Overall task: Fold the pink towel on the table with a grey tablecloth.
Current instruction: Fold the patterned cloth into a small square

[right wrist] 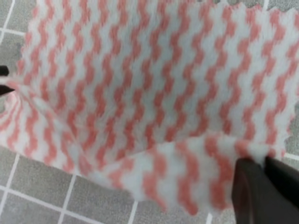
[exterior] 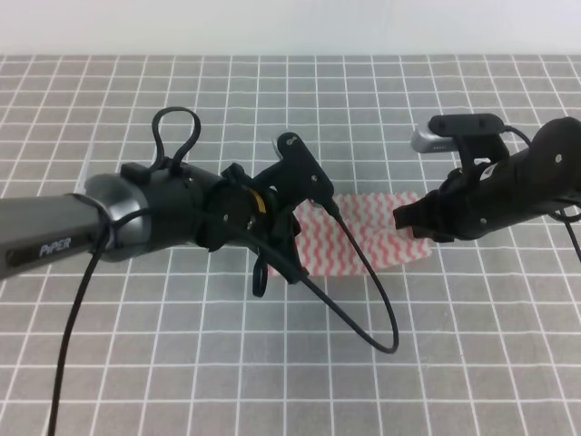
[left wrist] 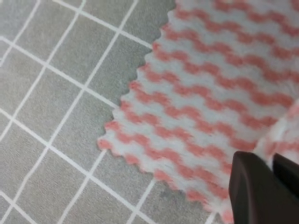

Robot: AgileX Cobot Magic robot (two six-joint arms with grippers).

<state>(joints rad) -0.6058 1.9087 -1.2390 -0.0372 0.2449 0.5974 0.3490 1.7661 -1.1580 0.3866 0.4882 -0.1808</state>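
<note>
A lab-style test bench: a table with a grey tablecloth (exterior: 454, 363) marked in a white grid, against a plain pale wall (exterior: 290, 27).

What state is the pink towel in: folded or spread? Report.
Partly folded: the pink towel is mid-fold on the grey tablecloth; both grippers are lifting one part over the rest.

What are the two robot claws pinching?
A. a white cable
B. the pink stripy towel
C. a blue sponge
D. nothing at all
B: in both wrist views a bit of the pink towel is bunched up between dark fingertips, the right gripper pinching one edge and the left gripper another, over the grey tablecloth.
</note>
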